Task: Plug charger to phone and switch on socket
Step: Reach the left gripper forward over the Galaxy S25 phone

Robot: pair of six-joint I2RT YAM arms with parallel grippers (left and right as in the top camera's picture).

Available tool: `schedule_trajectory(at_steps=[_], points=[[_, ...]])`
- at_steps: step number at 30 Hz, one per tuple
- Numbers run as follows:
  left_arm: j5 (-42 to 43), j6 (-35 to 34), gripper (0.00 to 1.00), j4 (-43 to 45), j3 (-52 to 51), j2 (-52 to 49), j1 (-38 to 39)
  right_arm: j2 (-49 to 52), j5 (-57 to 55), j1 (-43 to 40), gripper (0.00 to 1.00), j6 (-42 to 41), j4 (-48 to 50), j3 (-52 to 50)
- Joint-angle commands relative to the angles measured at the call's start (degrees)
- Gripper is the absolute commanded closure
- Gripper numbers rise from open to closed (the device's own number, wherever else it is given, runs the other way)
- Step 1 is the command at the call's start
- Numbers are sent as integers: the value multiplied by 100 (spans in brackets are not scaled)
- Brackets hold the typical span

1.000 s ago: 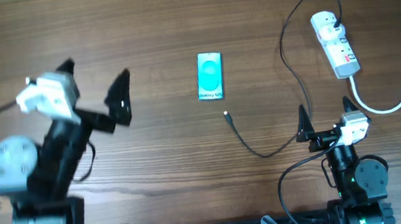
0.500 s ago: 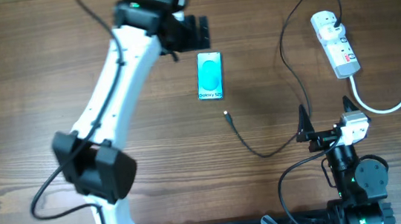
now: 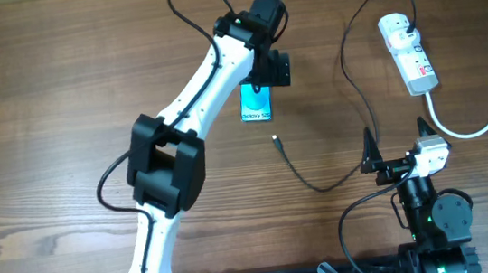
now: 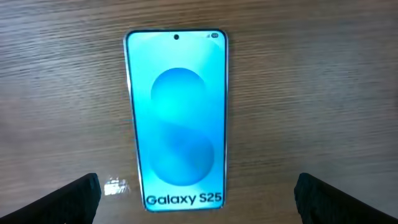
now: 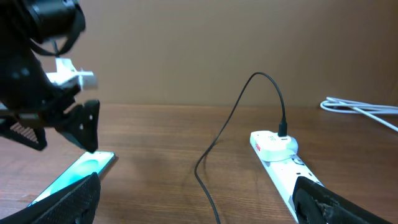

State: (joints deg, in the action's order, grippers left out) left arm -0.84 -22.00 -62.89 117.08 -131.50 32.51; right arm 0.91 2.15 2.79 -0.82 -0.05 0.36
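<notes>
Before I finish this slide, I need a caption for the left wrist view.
Open left gripper poised over the phone, its teal Galaxy S25 screen facing up on the wooden table.

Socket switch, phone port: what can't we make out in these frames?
Socket switch state: too small overhead; in the right wrist view the strip's near end is lost at the bottom edge.
Phone port: not visible in the top-down left wrist view, which shows only the screen; too small overhead.
Phone's upper part: hidden overhead under the left gripper.
Charger tip: too small overhead for detail.
</notes>
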Motion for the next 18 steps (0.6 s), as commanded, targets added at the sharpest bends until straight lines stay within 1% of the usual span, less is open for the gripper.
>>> schedule_trajectory(at_steps=[1,9,12,18], points=[[-72,210,0,63,90,-295,-59,-33,55,-24,0,-68,15,-7],[-68,181,0,361,90,-553,-96,-33,55,-24,0,-68,15,-7],[-48,164,0,315,90,-793,-83,-33,52,-24,0,-68,15,-7],[-26,55,0,361,-15,-804,-90,-33,55,-24,0,-70,13,-7]])
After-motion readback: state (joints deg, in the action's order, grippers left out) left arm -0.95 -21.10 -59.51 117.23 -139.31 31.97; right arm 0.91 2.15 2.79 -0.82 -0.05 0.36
